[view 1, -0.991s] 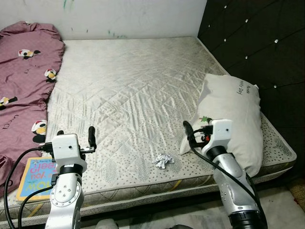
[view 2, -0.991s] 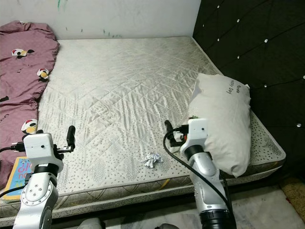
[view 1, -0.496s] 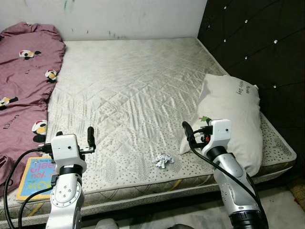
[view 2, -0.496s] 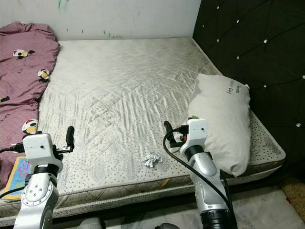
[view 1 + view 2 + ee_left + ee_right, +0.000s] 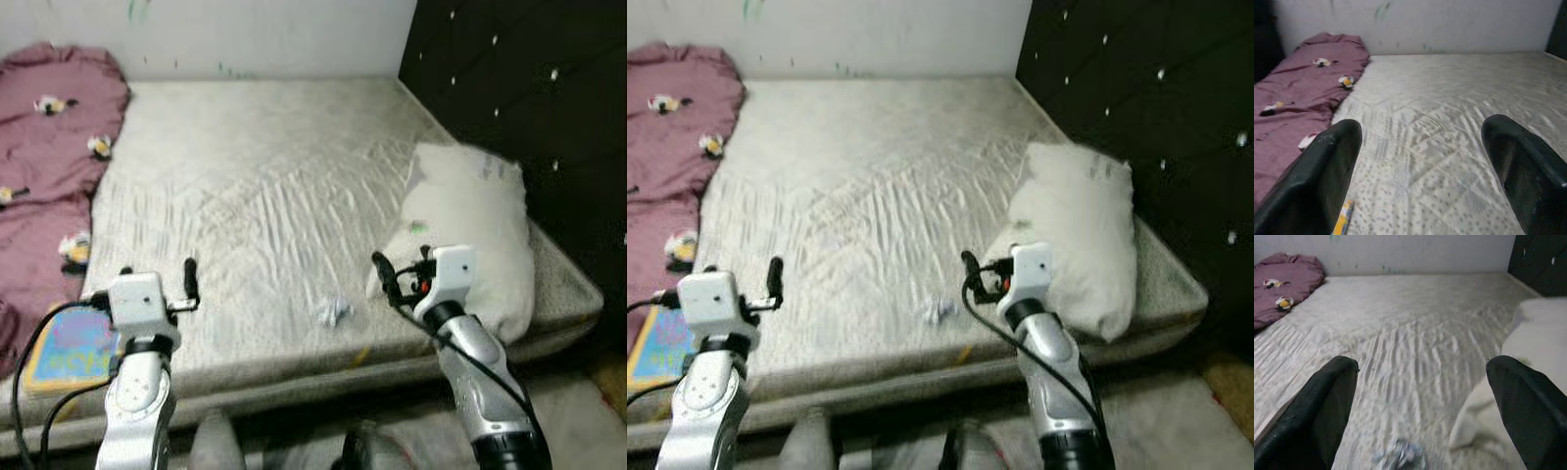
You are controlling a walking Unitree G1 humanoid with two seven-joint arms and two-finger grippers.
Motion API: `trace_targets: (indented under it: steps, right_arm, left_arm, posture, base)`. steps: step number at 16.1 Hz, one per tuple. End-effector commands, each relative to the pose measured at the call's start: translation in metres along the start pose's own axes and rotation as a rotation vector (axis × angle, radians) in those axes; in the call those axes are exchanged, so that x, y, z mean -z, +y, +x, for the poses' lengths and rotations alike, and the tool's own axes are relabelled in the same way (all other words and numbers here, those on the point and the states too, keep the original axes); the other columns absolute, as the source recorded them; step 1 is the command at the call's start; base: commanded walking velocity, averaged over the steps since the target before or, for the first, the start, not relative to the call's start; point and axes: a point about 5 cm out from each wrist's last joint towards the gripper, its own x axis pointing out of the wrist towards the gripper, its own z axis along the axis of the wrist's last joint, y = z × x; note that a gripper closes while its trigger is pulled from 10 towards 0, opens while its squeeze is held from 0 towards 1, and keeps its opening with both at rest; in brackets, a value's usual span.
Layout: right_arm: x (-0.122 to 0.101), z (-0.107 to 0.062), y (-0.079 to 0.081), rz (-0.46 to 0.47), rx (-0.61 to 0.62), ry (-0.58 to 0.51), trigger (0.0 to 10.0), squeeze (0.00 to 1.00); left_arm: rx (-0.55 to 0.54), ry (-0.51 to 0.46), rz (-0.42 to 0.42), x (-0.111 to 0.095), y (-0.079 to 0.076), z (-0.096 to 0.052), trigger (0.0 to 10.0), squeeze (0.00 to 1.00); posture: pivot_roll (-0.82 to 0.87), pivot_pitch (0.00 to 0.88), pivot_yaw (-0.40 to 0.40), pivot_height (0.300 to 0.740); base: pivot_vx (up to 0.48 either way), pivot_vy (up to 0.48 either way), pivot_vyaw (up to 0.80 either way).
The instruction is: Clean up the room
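The crumpled paper wad (image 5: 333,312) is judged to be very light, soft and easily compressed, with no fragile or slippery surface; it should yield under the fingers, not resist them. Take hold across its widest part from above, closing both fingers on opposite sides so the wad is pinched rather than pushed along the mattress (image 5: 265,186), whose quilted cover may let it skid or roll. The wad is small, white to pale grey, irregular and creased; motion blur hides finer detail. It lies in the lower centre of the left eye view, close to the near edge of the mattress, just left of the white pillow (image 5: 468,230) that lies at centre right along the black tufted headboard (image 5: 529,88). In the right wrist view the wad (image 5: 1399,455) sits at the bottom centre of the frame, between the two fingers in the picture. The right pincer (image 5: 386,277) is held above the mattress between wad and pillow, fingers spread wide, empty. The left pincer (image 5: 157,281) is at lower left, also spread wide and empty, near a colourful book (image 5: 65,346) at the bed edge. A maroon patterned blanket (image 5: 49,147) occupies the upper left.
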Motion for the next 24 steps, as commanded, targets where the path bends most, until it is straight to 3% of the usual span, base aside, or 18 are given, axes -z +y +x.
trace_targets:
  steps: [1, 4, 5, 8, 11, 13, 14, 17, 24]
  right_arm:
    - [-0.004, 0.000, -0.002, 0.015, 0.003, -0.005, 10.0, 0.00]
    - [-0.003, 0.002, -0.004, 0.007, 0.006, 0.026, 10.0, 0.00]
    - [-0.004, 0.003, -0.003, -0.036, -0.005, 0.031, 10.0, 0.00]
    - [-0.007, 0.006, 0.005, -0.080, -0.035, 0.021, 10.0, 0.00]
    - [-0.009, 0.005, 0.002, -0.107, -0.046, 0.011, 10.0, 0.00]
    - [-0.009, 0.003, 0.006, -0.042, -0.094, 0.006, 10.0, 0.00]
    - [-0.009, 0.003, 0.009, -0.052, -0.105, 0.014, 10.0, 0.00]
    - [-0.009, 0.002, 0.012, -0.039, -0.129, -0.005, 10.0, 0.00]
    - [-0.012, 0.002, 0.020, -0.099, -0.196, 0.003, 10.0, 0.00]
  left_arm:
    - [0.003, -0.019, 0.026, -0.002, 0.000, 0.000, 10.0, 0.00]
    - [0.006, -0.042, 0.040, -0.003, 0.002, 0.000, 10.0, 0.00]
    - [-0.005, -0.057, 0.053, -0.004, 0.004, 0.001, 10.0, 0.00]
    - [-0.022, -0.037, 0.020, -0.002, 0.005, 0.001, 10.0, 0.00]
    - [0.005, -0.026, 0.008, 0.001, 0.000, -0.001, 10.0, 0.00]
    - [0.009, -0.024, 0.006, 0.001, -0.001, -0.002, 10.0, 0.00]
    - [0.009, -0.023, 0.005, 0.001, -0.001, -0.002, 10.0, 0.00]
    - [0.014, -0.022, 0.005, 0.001, -0.001, -0.001, 10.0, 0.00]
    - [0.058, -0.019, -0.021, 0.000, -0.006, 0.001, 10.0, 0.00]
  posture:
    - [0.04, 0.000, -0.058, 0.642]
    - [0.04, 0.000, -0.060, 0.642]
    - [0.04, 0.000, -0.060, 0.642]
    - [0.05, 0.000, -0.062, 0.642]
    - [0.05, 0.000, -0.071, 0.642]
    - [0.05, 0.000, -0.072, 0.642]
    - [0.05, 0.000, -0.072, 0.642]
    - [0.05, 0.000, -0.072, 0.598]
    - [0.04, 0.000, -0.071, 0.593]
  base:
    - [0.000, 0.000, 0.00]
    - [0.000, 0.000, 0.00]
    - [0.000, 0.000, 0.00]
    - [0.000, 0.000, 0.00]
    - [0.000, 0.000, 0.00]
    - [0.000, 0.000, 0.00]
    - [0.000, 0.000, 0.00]
    - [0.000, 0.000, 0.00]
    - [0.000, 0.000, 0.22]
